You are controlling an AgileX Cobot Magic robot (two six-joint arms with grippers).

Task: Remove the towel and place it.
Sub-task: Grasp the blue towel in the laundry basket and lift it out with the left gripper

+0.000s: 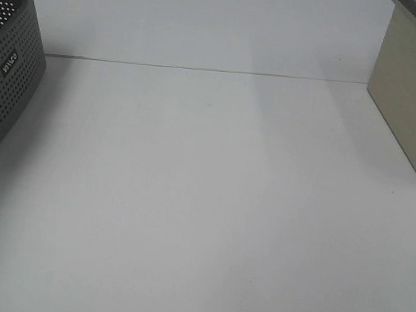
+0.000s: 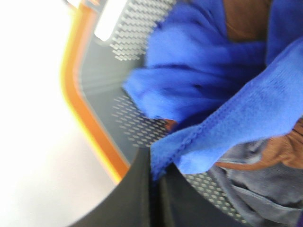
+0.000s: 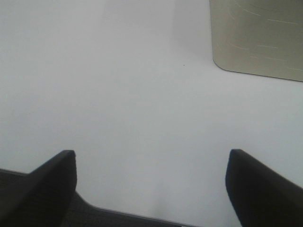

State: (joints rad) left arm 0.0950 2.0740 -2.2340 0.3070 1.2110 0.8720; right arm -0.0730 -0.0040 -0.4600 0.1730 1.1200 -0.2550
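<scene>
L tool (image 2: 155, 163) tight on blue towel (image 2: 208, 85) hem, in grey basket (image 1: 7, 116), label (image 1: 9, 68) illegible

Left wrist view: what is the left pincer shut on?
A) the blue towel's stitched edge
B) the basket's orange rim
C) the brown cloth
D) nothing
A: the stitched edge of the blue towel is caught in the shut left pincer, over the perforated wall of the basket.

White table (image 1: 203, 200) wide open between grey basket (image 1: 7, 83) left and beige box (image 1: 415, 96) right.
</scene>
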